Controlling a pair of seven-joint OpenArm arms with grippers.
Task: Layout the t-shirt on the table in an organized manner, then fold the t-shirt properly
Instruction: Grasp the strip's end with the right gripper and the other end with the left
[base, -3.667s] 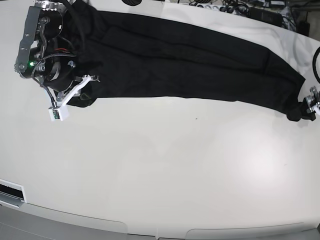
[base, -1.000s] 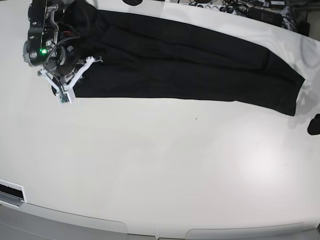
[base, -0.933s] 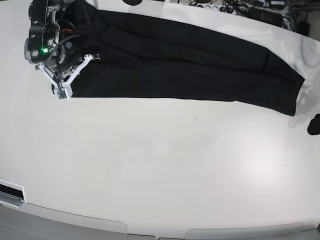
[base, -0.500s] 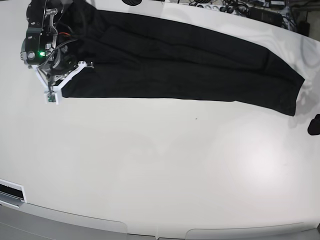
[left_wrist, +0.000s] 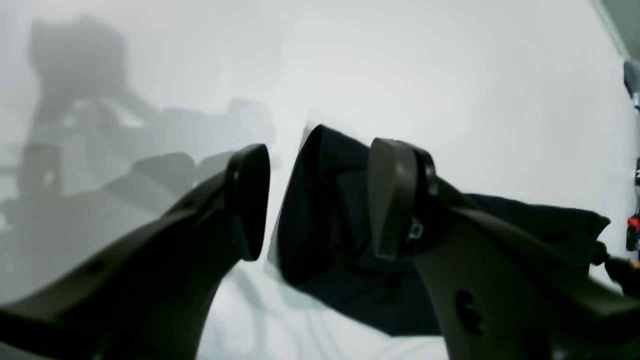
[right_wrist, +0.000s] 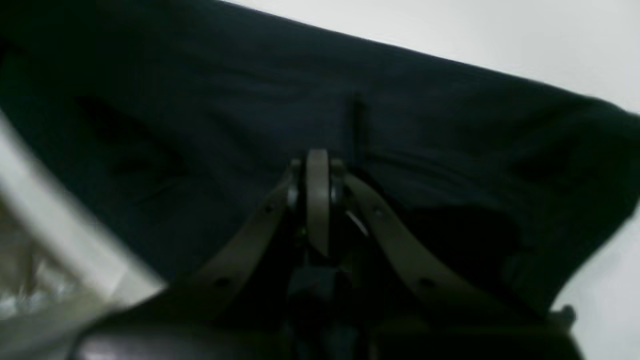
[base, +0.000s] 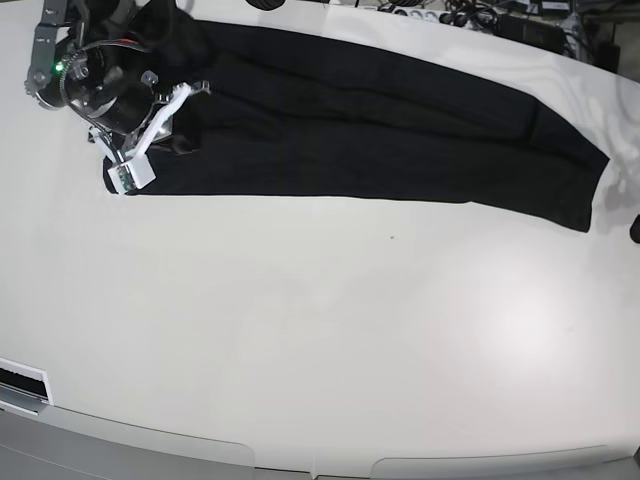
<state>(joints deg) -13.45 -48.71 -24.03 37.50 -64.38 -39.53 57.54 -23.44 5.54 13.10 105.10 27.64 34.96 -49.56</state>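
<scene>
Right end effector (right_wrist: 318, 200), fingers pressed together, hangs over the t-shirt (base: 380, 130); left end effector (left_wrist: 320, 200) is half open, so the shirt lies stretched on the desk (base: 320, 340).

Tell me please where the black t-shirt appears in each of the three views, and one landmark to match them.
Base: the t-shirt is a long band across the top of the table.
Left wrist: its corner is at centre, behind the open fingers.
Right wrist: it fills the upper picture.
Shared landmark: the shirt's straight edge against the white table.
</scene>
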